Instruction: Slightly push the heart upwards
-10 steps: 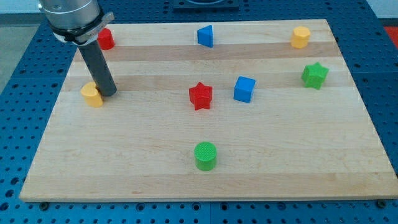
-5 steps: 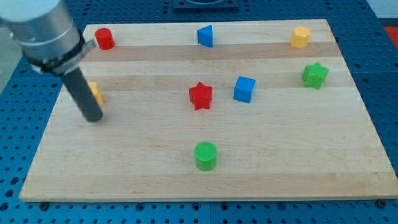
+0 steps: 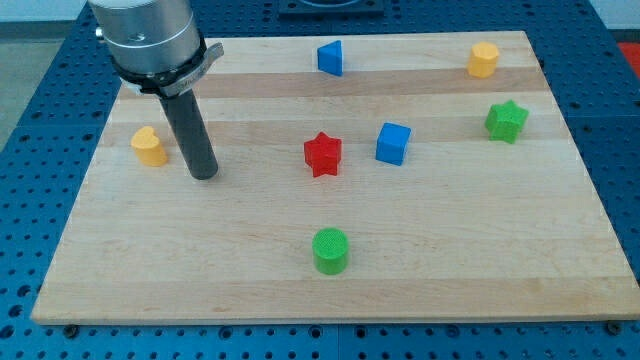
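The yellow heart (image 3: pixel 148 146) lies near the left edge of the wooden board (image 3: pixel 330 290). My tip (image 3: pixel 204 174) rests on the board just right of the heart and slightly lower, with a small gap between them. The rod rises from the tip toward the view's top left, and the arm's body covers the board's top left corner.
A red star (image 3: pixel 322 154) and a blue cube (image 3: pixel 393 143) sit mid-board. A blue triangular block (image 3: pixel 331 57) is at the top centre, a yellow hexagonal block (image 3: pixel 483 59) at the top right, a green star (image 3: pixel 506 121) at the right, a green cylinder (image 3: pixel 330 250) at the bottom centre.
My tip swung from the heart's right side down to its lower left, then back to its right. The heart stands about where it was. The arm now hides the red cylinder.
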